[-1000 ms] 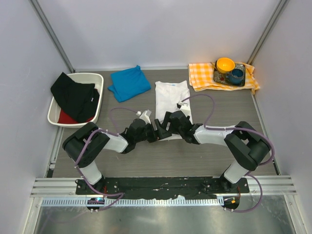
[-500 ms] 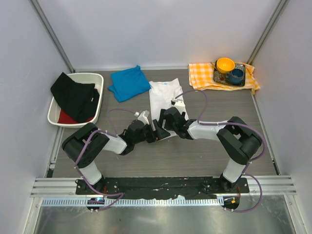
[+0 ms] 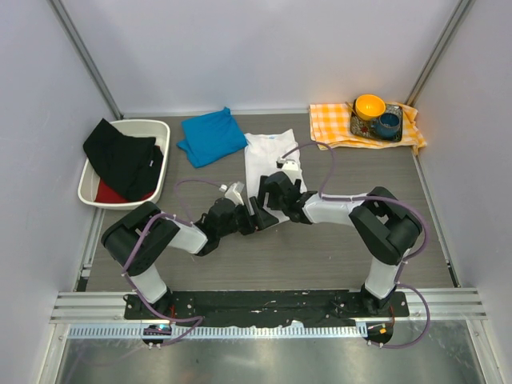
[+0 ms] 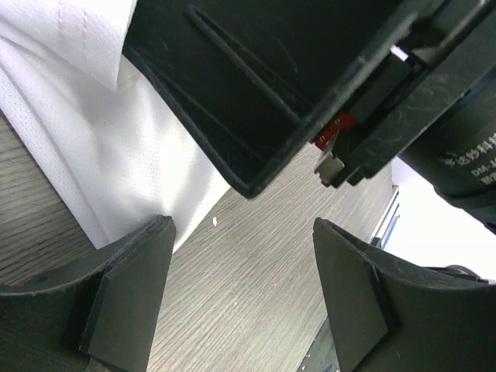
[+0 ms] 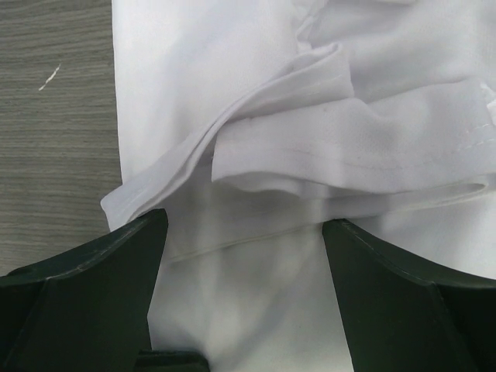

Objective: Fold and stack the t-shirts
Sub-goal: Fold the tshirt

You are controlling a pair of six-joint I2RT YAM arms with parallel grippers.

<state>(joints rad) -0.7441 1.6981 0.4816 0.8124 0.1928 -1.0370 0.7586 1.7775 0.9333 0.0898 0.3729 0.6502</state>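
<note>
grey wood-grain worktop [image 3: 320,256]: soft, creased white cotton t-shirt [image 3: 268,152] under wide-open empty right jaws, beside wide-open empty left jaws.

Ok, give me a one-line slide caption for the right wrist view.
Open right end effector over the rumpled folds of the white t-shirt on the wood-grain table.

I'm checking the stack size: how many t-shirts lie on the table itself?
2. White t-shirt: mid-table. Blue t-shirt: folded, left of it. Black and red clothes in the bin may hide more.
</note>
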